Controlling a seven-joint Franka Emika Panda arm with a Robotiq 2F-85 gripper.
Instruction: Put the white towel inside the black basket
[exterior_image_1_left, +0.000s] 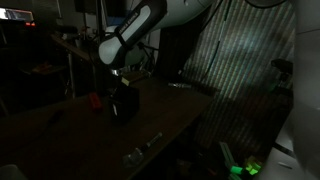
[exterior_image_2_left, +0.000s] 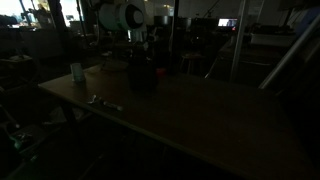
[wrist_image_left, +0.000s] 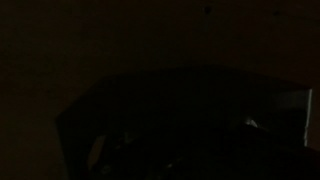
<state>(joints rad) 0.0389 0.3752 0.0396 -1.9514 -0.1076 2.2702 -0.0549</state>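
Gripper (exterior_image_1_left: 121, 80) low over black basket (exterior_image_1_left: 126, 104) on table (exterior_image_1_left: 60, 132); jaw state unclear

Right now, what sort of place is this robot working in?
Probably a dim lab or workshop, though the lights are low: a robot arm stands over a long wooden table, and what looks like a lit screen glows at the back.

White arm (exterior_image_1_left: 140, 35); black basket (exterior_image_1_left: 124, 104); small red object (exterior_image_1_left: 96, 99); dark brown table (exterior_image_1_left: 60, 132); grey striped panel (exterior_image_1_left: 240, 50); pale cup (exterior_image_2_left: 77, 71).
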